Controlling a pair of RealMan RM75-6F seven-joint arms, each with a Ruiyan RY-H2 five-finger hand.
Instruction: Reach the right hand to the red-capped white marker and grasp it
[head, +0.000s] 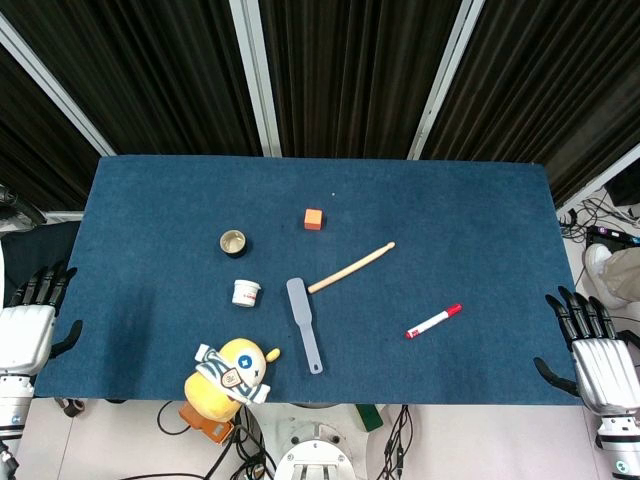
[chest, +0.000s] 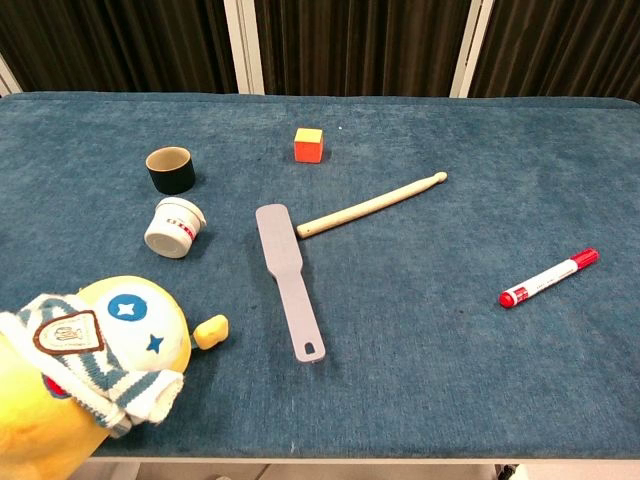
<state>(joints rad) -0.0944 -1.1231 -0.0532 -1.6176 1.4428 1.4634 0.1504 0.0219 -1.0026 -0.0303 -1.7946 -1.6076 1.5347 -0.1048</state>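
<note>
Marker (head: 433, 321): red-capped, white, flat on the tabletop (head: 480, 220), right of the grey spatula (head: 304, 323).
Right hand (head: 595, 355): at the tabletop's right edge, fingers spread, holding nothing, well apart from marker.
Left hand (head: 28, 322): at left edge, fingers apart, empty.

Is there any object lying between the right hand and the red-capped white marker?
Nothing visible does. The right hand rests open at the table's right edge, and only bare blue cloth lies between it and the red-capped white marker. The grey plastic spatula and wooden drumstick lie beyond.
</note>
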